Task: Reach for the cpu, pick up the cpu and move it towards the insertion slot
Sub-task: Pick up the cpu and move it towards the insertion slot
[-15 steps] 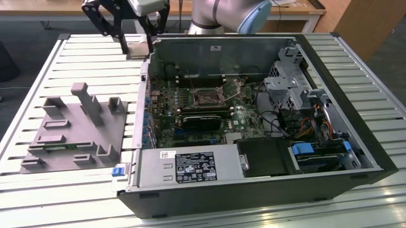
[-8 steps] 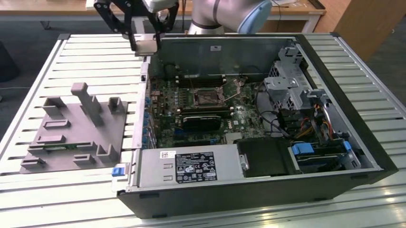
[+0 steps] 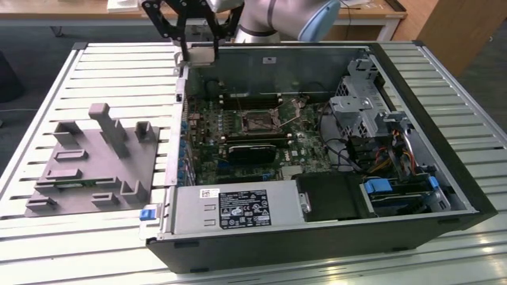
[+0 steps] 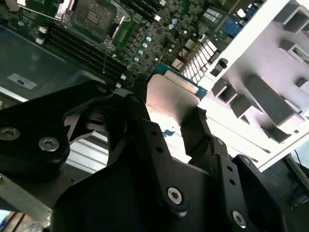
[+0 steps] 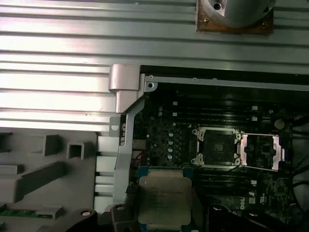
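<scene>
My gripper hangs above the far corner of the open computer case, on the exterior view's left, shut on the cpu. In the second wrist view the cpu, a flat silvery square, sits clamped between the black fingers. The first wrist view shows the cpu with its metal top and darker blue-green rim. The insertion slot is a dark square socket with a metal frame, in the middle of the green board. It lies open and apart from the cpu in both wrist views.
The grey moulded holder tray lies on the slatted table at the exterior view's left of the case. A black card sits just below the socket. A power supply and drive bays occupy the case's near and right sides.
</scene>
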`<state>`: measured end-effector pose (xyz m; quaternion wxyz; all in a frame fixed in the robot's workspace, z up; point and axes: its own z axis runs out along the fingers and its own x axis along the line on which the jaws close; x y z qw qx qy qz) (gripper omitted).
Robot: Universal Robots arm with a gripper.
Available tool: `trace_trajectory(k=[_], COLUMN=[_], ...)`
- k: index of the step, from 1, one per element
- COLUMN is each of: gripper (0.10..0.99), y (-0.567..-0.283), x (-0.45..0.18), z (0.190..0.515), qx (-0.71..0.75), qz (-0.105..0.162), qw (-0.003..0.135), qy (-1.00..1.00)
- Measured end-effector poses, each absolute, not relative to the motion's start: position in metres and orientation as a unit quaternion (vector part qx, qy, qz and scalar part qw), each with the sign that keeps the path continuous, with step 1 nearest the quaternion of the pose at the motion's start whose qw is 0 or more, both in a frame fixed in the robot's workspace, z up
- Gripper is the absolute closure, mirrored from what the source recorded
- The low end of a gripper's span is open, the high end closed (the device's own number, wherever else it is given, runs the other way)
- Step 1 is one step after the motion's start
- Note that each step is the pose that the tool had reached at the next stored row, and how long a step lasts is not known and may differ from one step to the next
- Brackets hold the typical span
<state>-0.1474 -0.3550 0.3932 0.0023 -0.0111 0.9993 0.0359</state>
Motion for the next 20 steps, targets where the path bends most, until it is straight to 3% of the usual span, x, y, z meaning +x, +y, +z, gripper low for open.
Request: trace_trajectory(k=[20], gripper=[0.557], y=[-0.354], x=[-0.073], z=[0.392], qx=[-0.011], qz=[0.036], qw=[0.002], qy=[0.999])
